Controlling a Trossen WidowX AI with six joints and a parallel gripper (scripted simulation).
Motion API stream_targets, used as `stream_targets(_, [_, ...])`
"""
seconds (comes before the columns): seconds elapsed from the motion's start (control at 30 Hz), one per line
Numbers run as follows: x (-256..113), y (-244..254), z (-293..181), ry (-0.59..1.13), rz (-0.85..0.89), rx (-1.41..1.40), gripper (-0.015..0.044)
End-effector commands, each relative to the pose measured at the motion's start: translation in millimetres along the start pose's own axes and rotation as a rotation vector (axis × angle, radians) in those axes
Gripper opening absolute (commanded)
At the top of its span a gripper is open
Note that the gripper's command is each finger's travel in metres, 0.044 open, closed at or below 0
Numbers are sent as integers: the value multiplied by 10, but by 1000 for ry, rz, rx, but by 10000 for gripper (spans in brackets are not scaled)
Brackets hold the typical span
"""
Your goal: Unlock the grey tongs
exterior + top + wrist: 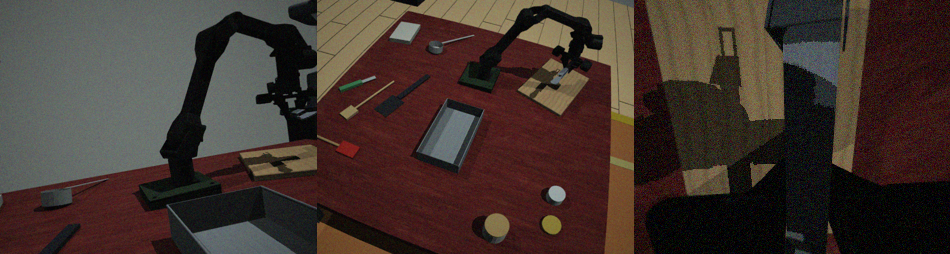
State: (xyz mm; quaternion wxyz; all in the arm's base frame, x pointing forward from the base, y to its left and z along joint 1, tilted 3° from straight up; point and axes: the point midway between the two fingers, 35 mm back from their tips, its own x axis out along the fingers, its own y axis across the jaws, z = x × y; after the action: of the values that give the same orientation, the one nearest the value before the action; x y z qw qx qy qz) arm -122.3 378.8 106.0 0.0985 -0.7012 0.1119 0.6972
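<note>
The grey tongs [559,76] [306,115] [821,57] are held in the air over the wooden board [555,105] [304,168] [759,30], with a gap beneath them in the exterior view. They lie close to level, and their arms look close together; the lock state is not visible. My gripper [567,68] [291,109] [799,162] points down and is shut on the tongs near one end. The roasting tin [438,162] [216,211] stands on the table with nothing across it. The hinge is hidden by the fingers and shadow.
A saucepan [435,47] [56,198], a white block [404,31], a green-handled tool [351,85], a dark spatula [388,105], a wooden spatula [349,112] and a red one [347,149] lie left. Jars [496,224] [555,194] and a yellow disc [551,224] stand at front right.
</note>
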Motion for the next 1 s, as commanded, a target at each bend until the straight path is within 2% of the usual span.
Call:
stream_targets(0.0, [64,-8,-8,5,-5,5,-150])
stream_targets(0.97, [538,24,-35,5,-4,5,-150])
